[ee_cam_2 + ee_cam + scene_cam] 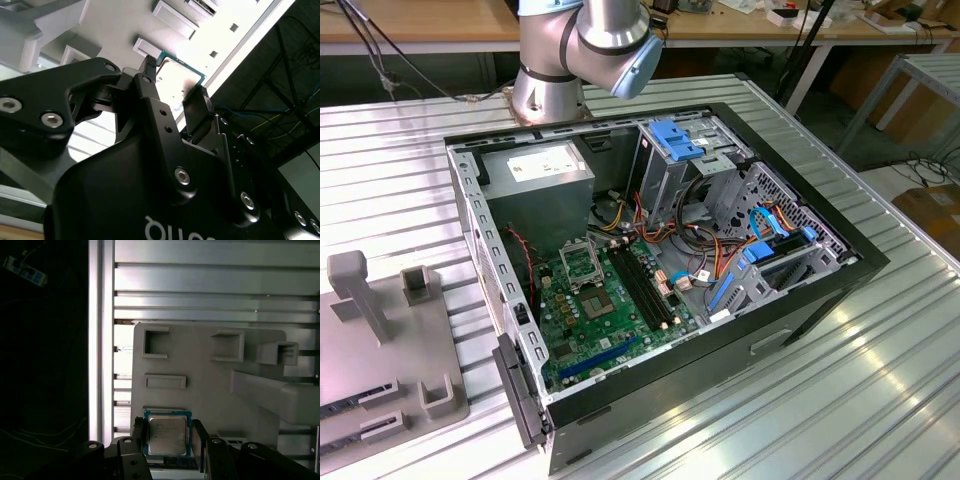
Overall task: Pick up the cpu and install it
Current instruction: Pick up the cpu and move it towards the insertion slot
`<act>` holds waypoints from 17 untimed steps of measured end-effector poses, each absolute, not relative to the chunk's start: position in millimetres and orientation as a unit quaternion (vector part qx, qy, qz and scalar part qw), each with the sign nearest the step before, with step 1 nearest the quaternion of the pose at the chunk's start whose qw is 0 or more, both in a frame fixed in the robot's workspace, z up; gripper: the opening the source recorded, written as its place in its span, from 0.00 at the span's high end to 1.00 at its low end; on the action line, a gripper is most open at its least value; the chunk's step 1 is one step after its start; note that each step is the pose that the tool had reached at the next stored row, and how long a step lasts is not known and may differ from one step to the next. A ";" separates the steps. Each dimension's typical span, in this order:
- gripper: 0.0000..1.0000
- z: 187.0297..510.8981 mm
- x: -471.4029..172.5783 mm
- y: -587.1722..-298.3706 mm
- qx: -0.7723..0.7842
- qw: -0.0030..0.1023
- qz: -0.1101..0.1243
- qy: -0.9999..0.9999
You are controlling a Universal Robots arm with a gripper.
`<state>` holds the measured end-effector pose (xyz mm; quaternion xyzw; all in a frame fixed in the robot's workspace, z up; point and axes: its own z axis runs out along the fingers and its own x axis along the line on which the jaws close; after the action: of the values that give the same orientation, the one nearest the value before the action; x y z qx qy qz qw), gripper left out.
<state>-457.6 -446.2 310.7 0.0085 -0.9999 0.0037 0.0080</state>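
Black metal fingers (139, 437) of the gripper (169, 439) stand either side of the cpu (167, 432), drawn in to the chip's own width. In both wrist views each pad looks to be up against one of two opposite edges of the green rim, so I'd call it a hold on the chip, with its silver top plate facing up between the pads. The chip is at the edge of the grey holder tray (210, 385). Whether it is resting in its nest there or just clear of it, I can't make out. Around the tray runs the ribbed aluminium table (210, 285). In the exterior view the tray (430, 340) lies to that view's left, well apart from the open computer case (670, 400), where the motherboard (610, 320) and its socket frame (582, 265) sit. To my eye the grip wants to be light and even, with the pads centred on the edges so the chip can't pivot. It should be kept flat and brought straight up off the nest, since any tilt could catch a corner on the tray's ridges.
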 end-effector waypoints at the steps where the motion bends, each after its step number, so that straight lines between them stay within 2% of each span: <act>1: 0.53 311.4 -457.5 -446.2 0.008 0.008 0.004 -1.000; 17: 0.53 321.6 -457.5 -446.2 0.008 0.008 0.004 -1.000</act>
<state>-457.5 -446.2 321.6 0.0085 -0.9999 0.0037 0.0081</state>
